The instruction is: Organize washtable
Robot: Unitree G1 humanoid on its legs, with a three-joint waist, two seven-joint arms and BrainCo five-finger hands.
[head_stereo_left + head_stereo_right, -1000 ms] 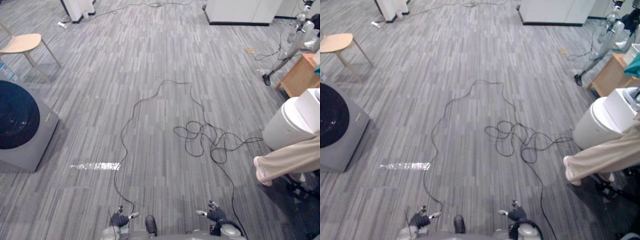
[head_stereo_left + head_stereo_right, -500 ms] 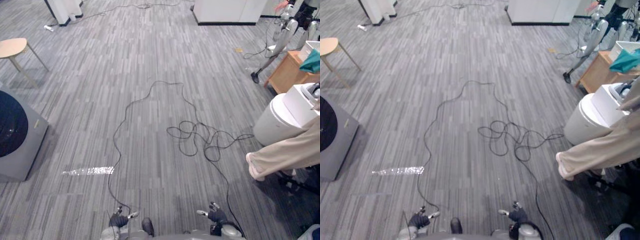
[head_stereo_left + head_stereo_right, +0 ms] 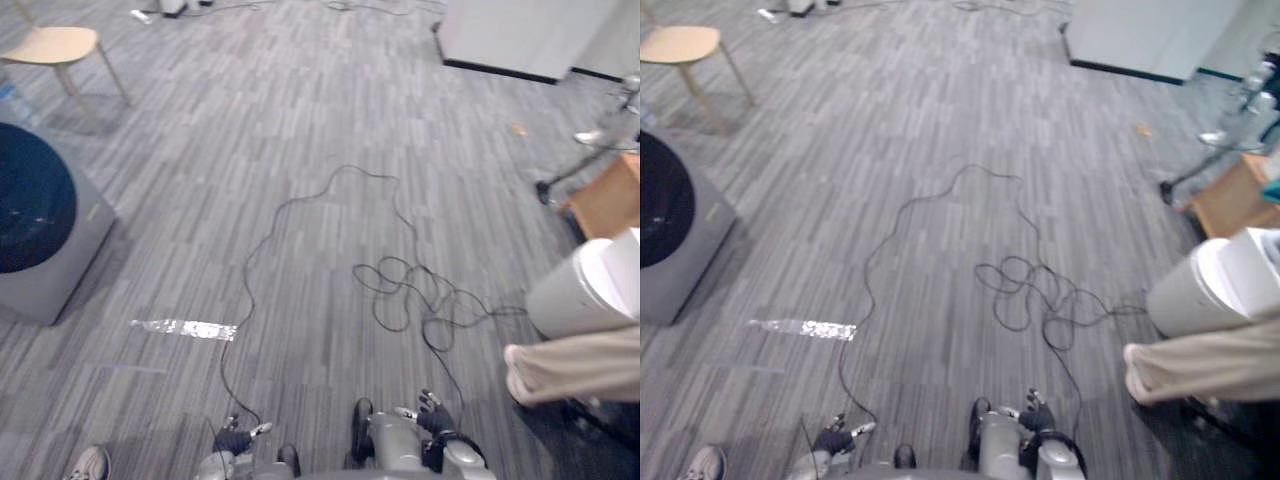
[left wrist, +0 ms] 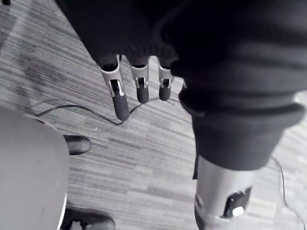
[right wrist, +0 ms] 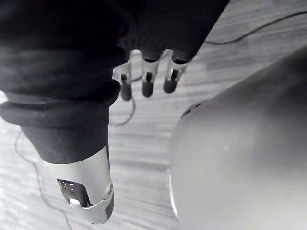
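My left hand [image 3: 235,438] hangs low at the near edge of the view, over grey carpet. Its fingers [image 4: 120,98] are straight and relaxed, and there is nothing in them. My right hand [image 3: 432,420] hangs at the same height on the other side. Its fingers [image 5: 146,84] also point loosely at the floor and hold nothing. Both hands are open.
A grey washing machine [image 3: 40,220] with a dark round door stands at the left, with a wooden chair [image 3: 60,45] behind it. At the right are a white bin [image 3: 585,290], a person's trouser leg [image 3: 580,365], and a wooden table [image 3: 605,195]. A person's shoe [image 3: 90,462] is at the near left.
The whole picture has shifted, so the camera has moved. A shoe has come into view at the near left. Both hands hang as before.
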